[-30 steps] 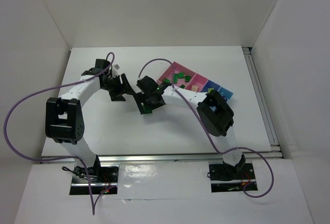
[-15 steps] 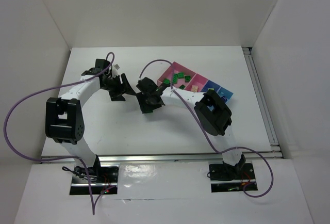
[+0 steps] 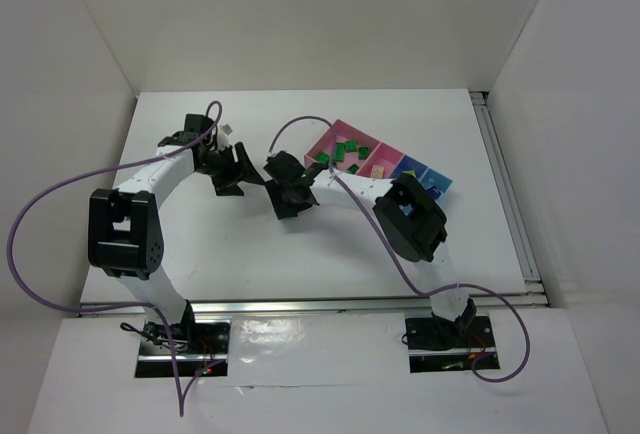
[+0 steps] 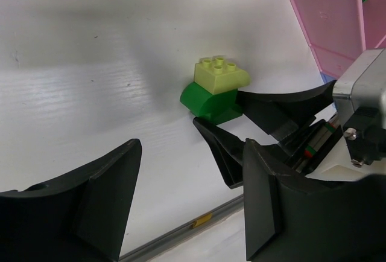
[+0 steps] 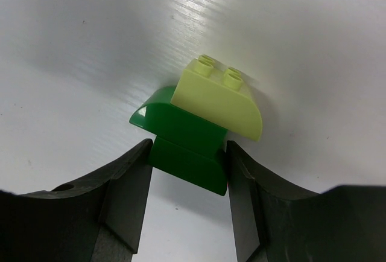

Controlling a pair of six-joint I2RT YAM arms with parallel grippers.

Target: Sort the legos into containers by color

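Observation:
A dark green lego (image 5: 181,135) with a pale yellow-green lego (image 5: 217,102) stacked on it rests on the white table. My right gripper (image 5: 188,153) is shut on the dark green one, a finger pressed to each side. In the left wrist view the same stack (image 4: 214,93) sits beyond my left gripper (image 4: 192,153), which is open and holds nothing. In the top view both grippers meet at the table's middle, left (image 3: 250,176) and right (image 3: 285,194), and they hide the stack. The containers (image 3: 322,144) lie to the right, with several green legos (image 3: 345,152) in a pink one.
The row of containers runs from pink (image 4: 325,14) to blue (image 3: 435,176) towards the right. A cream brick (image 3: 379,169) lies in a pink box. Purple cables (image 3: 300,124) arc over both arms. White walls enclose the table on three sides.
My right gripper has moved slightly down toward the table and narrowed its fingers onto the dark green lego. The left arm has not moved.

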